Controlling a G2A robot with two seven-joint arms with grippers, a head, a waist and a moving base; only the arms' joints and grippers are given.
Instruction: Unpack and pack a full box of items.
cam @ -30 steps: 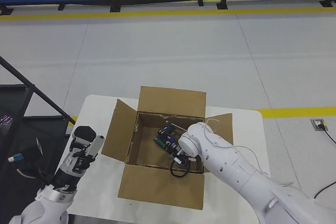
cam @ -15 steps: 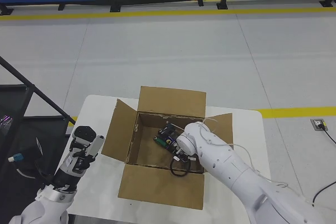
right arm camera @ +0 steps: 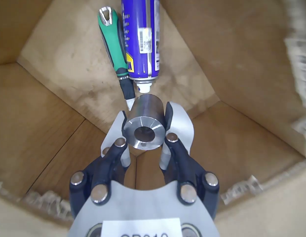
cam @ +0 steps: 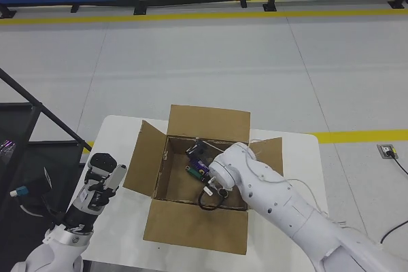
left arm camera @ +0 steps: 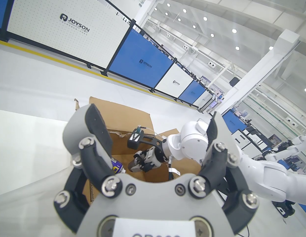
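White bench (cam: 119, 136) carrying an open cardboard box (cam: 209, 122); my left pincer (left arm camera: 153, 115) hangs spread wide beside it.
On the box floor a blue spray can (right arm camera: 142, 43) lies alongside a green-handled tool (right arm camera: 113, 48); above them my right pincer (right arm camera: 146, 113) clamps a small shiny steel cylinder (right arm camera: 145, 127), bored through its end.

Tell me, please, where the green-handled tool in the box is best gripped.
Probably from above at its black collar: the tool lies flat with the spray can against its handle, and the can narrows there, leaving finger room.
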